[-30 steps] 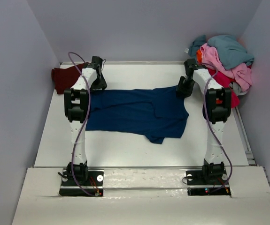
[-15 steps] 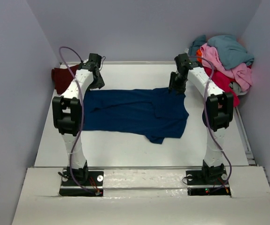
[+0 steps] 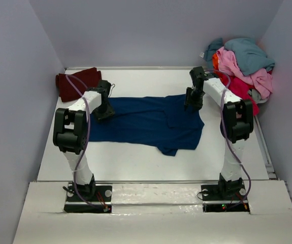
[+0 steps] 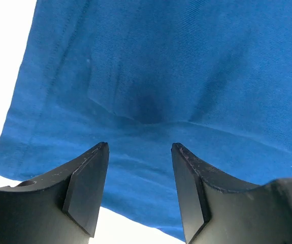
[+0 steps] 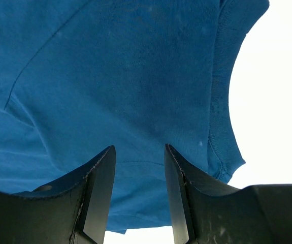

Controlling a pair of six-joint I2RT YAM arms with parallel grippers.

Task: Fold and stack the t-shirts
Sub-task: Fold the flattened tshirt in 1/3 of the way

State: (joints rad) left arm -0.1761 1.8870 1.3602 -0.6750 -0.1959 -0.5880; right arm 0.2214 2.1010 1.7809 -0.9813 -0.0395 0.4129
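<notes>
A navy blue t-shirt (image 3: 151,122) lies spread across the white table, plain side up. My left gripper (image 3: 104,109) is open just above its far left edge; blue cloth (image 4: 151,86) shows between and beyond the fingers (image 4: 87,188). My right gripper (image 3: 192,100) is open over the shirt's far right part near the neck opening; the cloth (image 5: 125,81) fills that view past the fingers (image 5: 99,193). A dark maroon t-shirt (image 3: 74,83) lies at the far left. A heap of teal, pink, red and orange t-shirts (image 3: 242,66) sits at the far right.
Grey walls close in the table (image 3: 151,162) at the back and both sides. The arm bases stand at the near edge on a white ledge (image 3: 151,213).
Both grippers have come up and toward me over the far edge of the navy shirt. The left moved from the maroon shirt's side to the shirt's left edge. The shirt has not shifted.
</notes>
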